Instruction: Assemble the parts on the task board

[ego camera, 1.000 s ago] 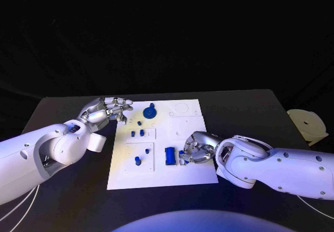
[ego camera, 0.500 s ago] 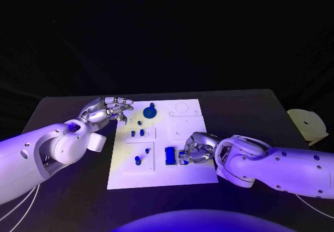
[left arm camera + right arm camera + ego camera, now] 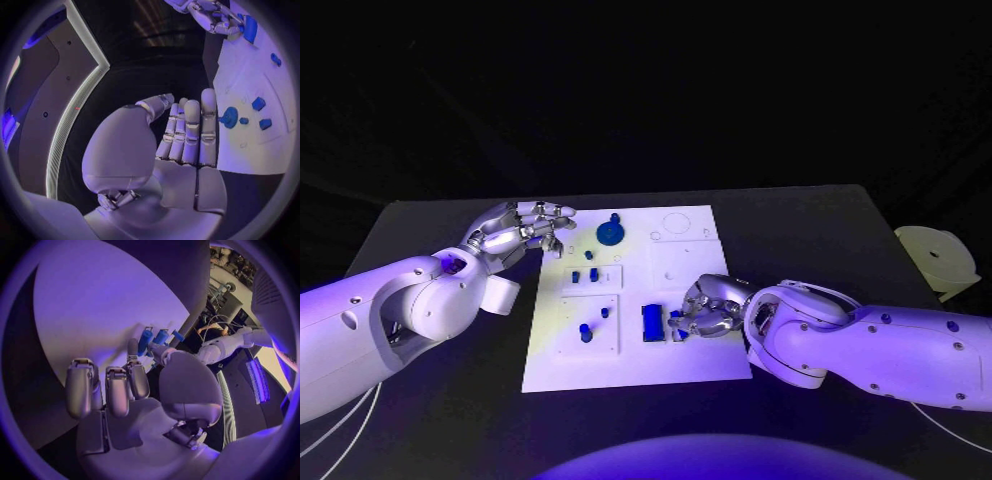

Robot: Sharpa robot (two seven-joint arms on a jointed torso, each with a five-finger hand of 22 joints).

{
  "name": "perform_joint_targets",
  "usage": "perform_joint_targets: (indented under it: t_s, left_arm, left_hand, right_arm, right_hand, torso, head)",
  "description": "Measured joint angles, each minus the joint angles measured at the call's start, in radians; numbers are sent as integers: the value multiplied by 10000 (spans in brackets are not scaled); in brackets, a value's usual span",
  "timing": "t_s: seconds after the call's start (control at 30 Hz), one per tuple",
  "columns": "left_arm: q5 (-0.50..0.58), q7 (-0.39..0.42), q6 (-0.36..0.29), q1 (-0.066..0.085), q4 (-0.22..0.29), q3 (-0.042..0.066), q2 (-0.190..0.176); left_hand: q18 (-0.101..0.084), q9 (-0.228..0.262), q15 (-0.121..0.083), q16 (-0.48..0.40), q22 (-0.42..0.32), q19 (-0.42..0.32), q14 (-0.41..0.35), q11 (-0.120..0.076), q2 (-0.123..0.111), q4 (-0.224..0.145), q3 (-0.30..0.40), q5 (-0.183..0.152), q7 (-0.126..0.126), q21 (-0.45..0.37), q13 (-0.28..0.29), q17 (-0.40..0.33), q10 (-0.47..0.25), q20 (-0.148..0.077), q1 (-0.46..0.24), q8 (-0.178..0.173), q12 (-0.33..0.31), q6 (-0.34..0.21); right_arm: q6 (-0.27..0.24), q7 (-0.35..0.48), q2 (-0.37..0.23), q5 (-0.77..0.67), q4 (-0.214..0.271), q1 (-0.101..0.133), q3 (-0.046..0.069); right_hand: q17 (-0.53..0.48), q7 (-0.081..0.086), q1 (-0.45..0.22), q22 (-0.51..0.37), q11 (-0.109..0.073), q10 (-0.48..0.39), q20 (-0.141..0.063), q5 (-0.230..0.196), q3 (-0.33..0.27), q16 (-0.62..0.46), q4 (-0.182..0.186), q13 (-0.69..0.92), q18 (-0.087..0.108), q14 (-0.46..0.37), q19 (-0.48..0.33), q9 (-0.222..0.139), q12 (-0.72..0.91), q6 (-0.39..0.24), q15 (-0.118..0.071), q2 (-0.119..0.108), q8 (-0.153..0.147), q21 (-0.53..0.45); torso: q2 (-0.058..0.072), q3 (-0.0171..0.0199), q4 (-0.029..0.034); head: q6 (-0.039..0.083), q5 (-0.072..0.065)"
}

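task board point(image 3: 635, 370), right hand point(image 3: 704, 308) on it

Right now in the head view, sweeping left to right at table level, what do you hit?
Silver left hand at the white task board's far left corner → round blue disc part → white task board → silver right hand by the tall blue block part → pale cream round object at the table's right edge.

A black table point(image 3: 444, 400) filled the lower scene under a dark backdrop. A pale, round, cream-coloured object point(image 3: 936, 258) sat at the table's far right edge; what it was could not be told.
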Motion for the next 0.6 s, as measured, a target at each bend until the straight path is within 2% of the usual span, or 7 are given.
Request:
perform_joint_targets:
  t_s: [0.1, 0.17, 0.23, 0.6]
  left_arm:
    - [-1, -2, 0, 0, 2, 0, 0]
    - [-3, -3, 0, 0, 3, 0, -1]
    - [-4, -4, 0, 0, 4, 0, -2]
    - [-29, -29, 6, 0, 14, 0, -9]
  left_hand:
    - [1, 5, 0, 0, 0, 0, 0, 0, 0, 0, 0, 0, 0, 0, 2, 0, 0, 0, 0, 24, 0, 0]
    - [0, 17, 0, 0, 0, 0, 0, 0, 0, 0, 0, 0, 0, 0, 11, 0, 0, 0, 0, 40, 0, 0]
    - [0, 17, 0, 0, 0, 0, 0, 0, 0, 0, 0, 0, 0, 0, 11, 0, 0, 0, 0, 40, 0, 0]
    - [1, 16, 0, 0, 0, 0, 0, 0, 0, 0, 0, 0, 0, 0, 10, 0, 0, 0, 0, 40, 0, 0]
  right_arm:
    - [-2, -12, 6, -1, 0, -1, 0]
    - [-2, -15, 8, -2, -3, -1, 0]
    - [-2, -16, 9, -2, -4, -1, 0]
    - [-25, 42, -38, 36, 17, -5, -3]
  right_hand:
    - [0, 0, -107, 0, -1, 2, 0, -36, -209, 0, 209, 0, 1, 0, 0, -3, 0, 1, 0, -106, 0, 0]
    - [0, -30, -195, 0, -37, 36, 0, 631, -596, 0, 421, -1, 1, 0, 0, -13, 0, 31, 0, -194, 0, 0]
    - [0, -33, -195, -1, -37, 37, 0, 808, -777, 0, 494, -1, 1, 0, 0, -13, 0, 34, 0, -194, 1, 0]
    - [0, -34, -315, -2, -36, 36, 0, 819, -1150, 0, 541, -1, 0, 0, 0, -18, 36, 35, 0, -180, 0, 0]
  torso:
    - [0, 0, 0]
    - [0, 0, -1]
    - [0, 0, -1]
    - [-3, -1, -1]
  head:
    - [5, 0]
    - [6, 0]
    - [7, 0]
    - [6, 5]
